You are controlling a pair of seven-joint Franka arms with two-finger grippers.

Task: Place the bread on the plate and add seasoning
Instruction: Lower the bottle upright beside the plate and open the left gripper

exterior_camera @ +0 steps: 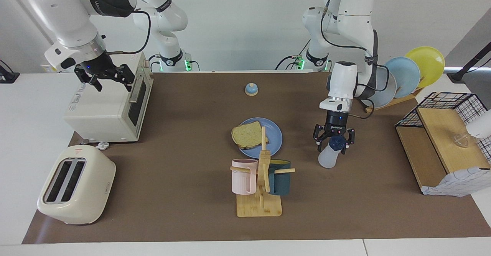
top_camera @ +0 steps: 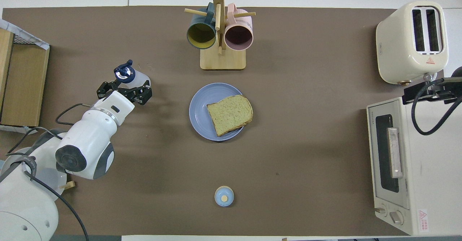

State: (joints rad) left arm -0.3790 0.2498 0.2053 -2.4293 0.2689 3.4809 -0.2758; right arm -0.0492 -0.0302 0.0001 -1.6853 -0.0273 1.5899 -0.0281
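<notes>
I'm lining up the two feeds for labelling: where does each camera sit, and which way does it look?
Facing view: high, across the table, looking at the robots; both arms show, cut off at the top, right gripper over the toaster oven.
Overhead view: high above the robots' end, looking steeply down; only the left arm and left gripper show clearly.
Shared: plate, bread, seasoning, bell, mug rack, half a turn apart.
</notes>
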